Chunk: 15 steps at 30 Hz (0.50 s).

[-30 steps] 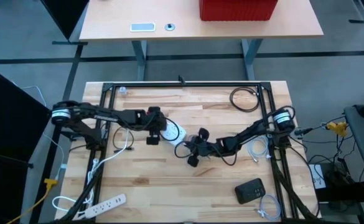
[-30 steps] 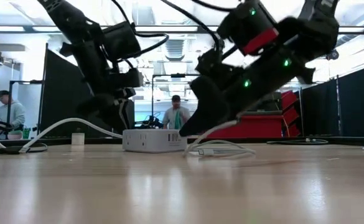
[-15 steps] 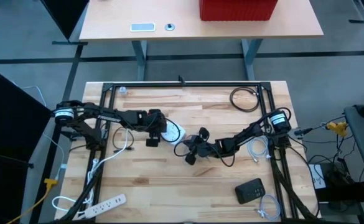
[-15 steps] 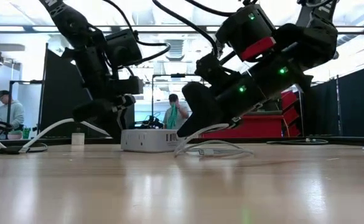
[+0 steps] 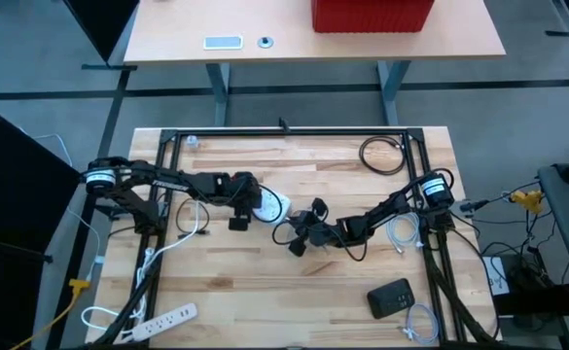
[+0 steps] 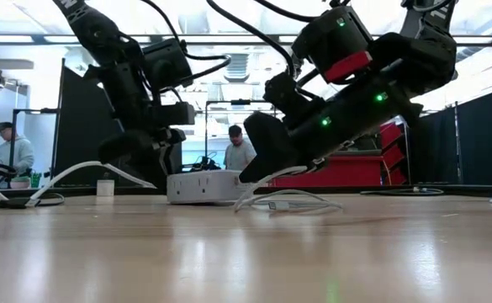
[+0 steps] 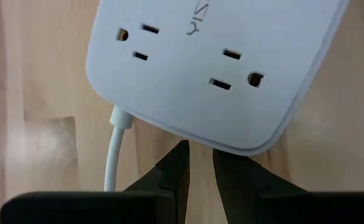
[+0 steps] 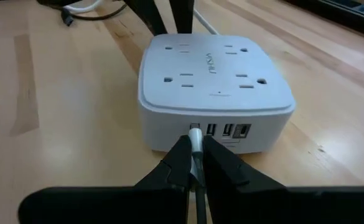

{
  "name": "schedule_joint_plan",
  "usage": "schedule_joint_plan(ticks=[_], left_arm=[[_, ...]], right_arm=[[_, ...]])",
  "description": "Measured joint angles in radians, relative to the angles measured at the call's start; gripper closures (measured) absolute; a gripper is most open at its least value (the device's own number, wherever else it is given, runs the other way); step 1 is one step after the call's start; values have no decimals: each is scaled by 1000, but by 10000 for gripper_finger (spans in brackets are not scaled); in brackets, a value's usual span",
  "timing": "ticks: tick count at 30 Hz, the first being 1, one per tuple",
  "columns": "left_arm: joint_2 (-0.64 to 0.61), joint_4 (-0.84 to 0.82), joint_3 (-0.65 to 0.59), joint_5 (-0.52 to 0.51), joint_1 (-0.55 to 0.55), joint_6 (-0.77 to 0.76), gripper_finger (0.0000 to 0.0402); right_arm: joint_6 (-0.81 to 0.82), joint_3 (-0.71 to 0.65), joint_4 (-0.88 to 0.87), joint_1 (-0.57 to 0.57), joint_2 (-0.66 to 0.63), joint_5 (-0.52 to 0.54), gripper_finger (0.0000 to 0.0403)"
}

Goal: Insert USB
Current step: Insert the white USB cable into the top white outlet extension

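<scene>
A white power hub (image 5: 269, 205) lies flat near the table's middle, with outlets on top and a row of USB ports (image 8: 219, 130) on one side. My right gripper (image 8: 195, 163) is shut on a white USB plug (image 8: 195, 140), whose tip meets the leftmost port. How deep the tip sits, I cannot tell. Its white cable (image 6: 288, 202) loops slack on the table. On the hub's opposite side my left gripper (image 7: 199, 163) stands with its fingers all but shut, their tips at the hub's rounded edge (image 7: 231, 146). My left gripper sets its two fingertips (image 7: 180, 155) against the hub's rounded side edge, beside where the power cord (image 7: 116, 146) leaves it. The fingers slant down from the table's left. My right gripper pinches the USB plug's white body (image 8: 196, 149) between its two fingers, which lie along it. They come nearly level from the table's right, and the plug points at the hub's port row.
A black frame rail (image 5: 284, 133) runs around the work area. A coiled black cable (image 5: 382, 156) lies at the far right, a black device (image 5: 391, 297) and white cables (image 5: 401, 233) at the near right, a power strip (image 5: 167, 316) at the near left. People (image 6: 239, 151) stand behind.
My right gripper has tipped a little nearer level and edged toward the hub with the plug. My left gripper has shifted slightly while its tips stay at the hub. The hub itself has kept its place.
</scene>
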Motion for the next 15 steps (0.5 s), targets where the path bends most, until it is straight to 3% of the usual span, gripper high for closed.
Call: schedule_joint_plan(ticks=[15], left_arm=[[0,-3,0,6,-3,9,340]], right_arm=[[-32,0,2,-32,0,-24,389]])
